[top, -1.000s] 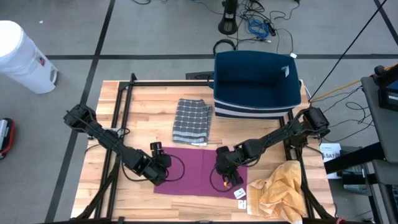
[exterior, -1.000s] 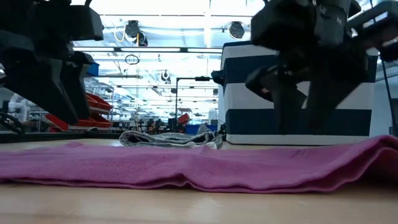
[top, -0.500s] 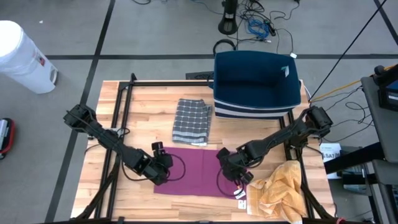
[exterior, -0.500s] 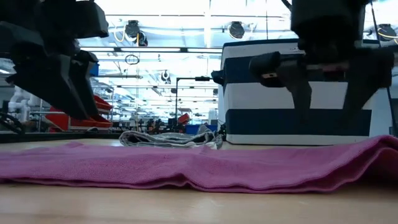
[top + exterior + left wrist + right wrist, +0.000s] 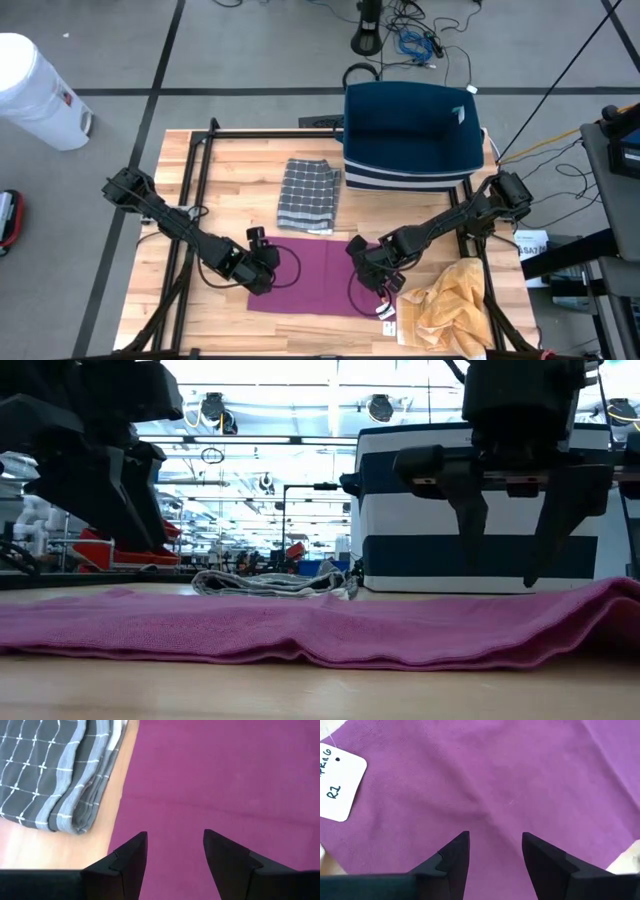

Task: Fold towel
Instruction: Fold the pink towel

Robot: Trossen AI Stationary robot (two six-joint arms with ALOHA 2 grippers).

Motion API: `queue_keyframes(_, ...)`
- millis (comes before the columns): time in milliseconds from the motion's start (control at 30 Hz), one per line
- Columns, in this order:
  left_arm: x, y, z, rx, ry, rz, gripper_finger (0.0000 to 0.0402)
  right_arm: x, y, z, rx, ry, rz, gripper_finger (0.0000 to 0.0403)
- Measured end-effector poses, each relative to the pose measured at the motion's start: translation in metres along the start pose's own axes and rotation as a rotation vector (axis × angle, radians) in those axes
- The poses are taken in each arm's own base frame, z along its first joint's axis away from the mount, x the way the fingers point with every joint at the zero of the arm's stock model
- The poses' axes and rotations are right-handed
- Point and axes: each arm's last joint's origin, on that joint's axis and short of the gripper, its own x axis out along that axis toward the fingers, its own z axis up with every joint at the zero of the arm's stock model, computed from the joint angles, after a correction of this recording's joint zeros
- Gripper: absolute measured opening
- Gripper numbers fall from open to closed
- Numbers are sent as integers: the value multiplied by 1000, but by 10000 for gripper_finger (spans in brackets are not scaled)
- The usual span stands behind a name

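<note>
Purple towel (image 5: 320,275) lies flat near the tabletop's front edge, centre. Left gripper (image 5: 262,262) hovers over its left part, right gripper (image 5: 385,277) over its right part near the paper tag (image 5: 337,780). Both have jaws parted, nothing held. Looks like the pre-grasp step: next each needs to drop onto an edge or corner and pinch. From table height the towel's far edge is hidden, and the tag's writing is hard to read.

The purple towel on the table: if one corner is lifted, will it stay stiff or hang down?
The purple towel would probably droop: it lies flat with soft wrinkles. It seems light, thin cloth. It may drag across the wooden table rather than lift whole.
</note>
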Motion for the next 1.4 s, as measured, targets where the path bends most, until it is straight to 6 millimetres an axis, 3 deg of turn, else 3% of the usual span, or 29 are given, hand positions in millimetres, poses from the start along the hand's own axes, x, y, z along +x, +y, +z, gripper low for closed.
queue_keyframes(400, 0, 0, 0, -9, 1, -1, 202, 2, -1, 4, -90, -37, -12, 169)
queue_keyframes(1000, 0, 0, 0, -13, -3, -4, 202, 29, -1, 4, -143, -17, 34, 166)
queue_keyframes(1100, 0, 0, 0, -13, -3, -4, 202, 32, -1, 4, -142, -11, 42, 144)
queue_keyframes(1333, 0, 0, 0, -8, -2, -4, 202, 31, -2, 7, -143, 10, 45, 18)
queue_keyframes(1400, 0, 0, 0, -6, -2, -4, 202, 29, -4, 9, -138, 27, 45, 8)
